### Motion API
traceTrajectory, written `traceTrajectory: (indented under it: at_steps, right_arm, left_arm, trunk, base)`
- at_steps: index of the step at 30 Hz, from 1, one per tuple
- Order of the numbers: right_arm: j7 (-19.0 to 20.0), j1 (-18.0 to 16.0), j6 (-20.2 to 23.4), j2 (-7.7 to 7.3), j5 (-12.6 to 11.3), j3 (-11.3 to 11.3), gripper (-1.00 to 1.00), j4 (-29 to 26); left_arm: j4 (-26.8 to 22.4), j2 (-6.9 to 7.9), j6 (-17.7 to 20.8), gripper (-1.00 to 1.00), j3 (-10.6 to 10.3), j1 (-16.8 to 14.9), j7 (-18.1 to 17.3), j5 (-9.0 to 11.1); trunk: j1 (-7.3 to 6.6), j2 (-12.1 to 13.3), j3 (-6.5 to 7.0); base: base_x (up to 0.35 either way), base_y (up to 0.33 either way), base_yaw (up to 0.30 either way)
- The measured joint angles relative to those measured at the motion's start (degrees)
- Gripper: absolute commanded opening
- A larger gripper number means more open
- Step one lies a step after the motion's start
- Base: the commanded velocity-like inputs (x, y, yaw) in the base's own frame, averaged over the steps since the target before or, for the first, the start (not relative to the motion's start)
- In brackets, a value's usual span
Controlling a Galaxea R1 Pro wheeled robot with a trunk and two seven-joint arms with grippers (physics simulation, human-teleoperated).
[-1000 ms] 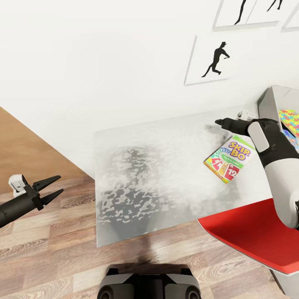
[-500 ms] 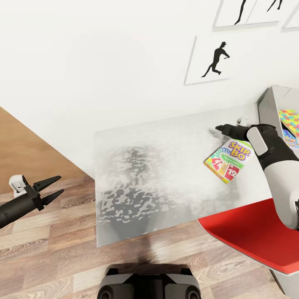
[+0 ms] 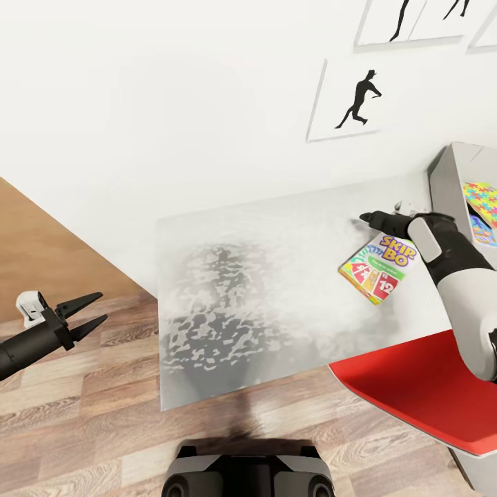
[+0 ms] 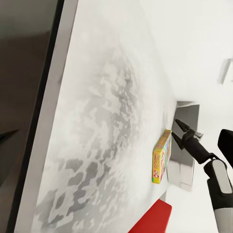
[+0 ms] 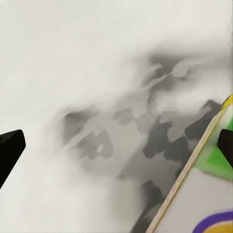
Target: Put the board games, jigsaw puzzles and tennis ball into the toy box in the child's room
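The green "Skip-Bo" board game point(image 3: 378, 266) lies flat on the pale table point(image 3: 241, 276), near its right end. My right gripper point(image 3: 370, 219) hovers open just over the box's far edge. In the right wrist view the two fingertips point(image 5: 9, 151) stand wide apart, with the box's corner point(image 5: 208, 194) below one of them. The left wrist view sees the game point(image 4: 160, 158) edge-on, with the right gripper point(image 4: 180, 129) above it. The grey toy box point(image 3: 449, 176) stands at the table's right end, holding a jigsaw puzzle point(image 3: 483, 196) and a blue item point(image 3: 484, 232). My left gripper point(image 3: 86, 314) hangs open and empty over the floor, left of the table.
A red chair point(image 3: 421, 386) sits at the table's front right, under my right arm. Black silhouette pictures point(image 3: 355, 100) hang on the white wall behind. Wood-plank floor point(image 3: 83, 414) lies in front of and left of the table.
My right gripper has come down and a little toward me, closing in on the far edge of the Skip-Bo box. The box and the left arm have stayed put.
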Motion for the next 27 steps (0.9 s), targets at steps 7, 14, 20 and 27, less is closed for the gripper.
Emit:
traceTrajectory:
  at_steps: [7,14,20,27]
  right_arm:
    - [0.1,-0.1,-1.4,0.03,0.5,0.0,1.0,0.6]
    - [0.0,0.0,-1.8,-0.06,1.3,0.0,1.0,0.9]
    - [0.1,0.0,-2.1,-0.13,1.1,0.0,1.0,1.0]
    - [0.1,0.0,-2.8,-0.2,1.1,-0.1,1.0,1.2]
  left_arm:
    - [0.0,-0.1,-0.1,1.0,-0.1,0.0,0.0,0.0]
    - [0.0,-0.16,-0.1,1.0,-0.2,0.0,0.0,0.0]
    - [0.0,-0.2,-0.1,1.0,-0.3,0.0,-0.1,0.0]
    - [0.0,-0.19,-0.1,1.0,-0.4,-0.1,-0.1,0.0]
  trunk:
    - [0.0,0.0,0.0]
    - [0.0,0.0,0.0]
    - [0.0,0.0,0.0]
    - [0.03,0.0,0.0]
  base:
    - [0.0,0.0,0.0]
    - [0.0,0.0,0.0]
    - [-0.001,0.0,0.0]
    - [-0.076,-0.013,0.0]
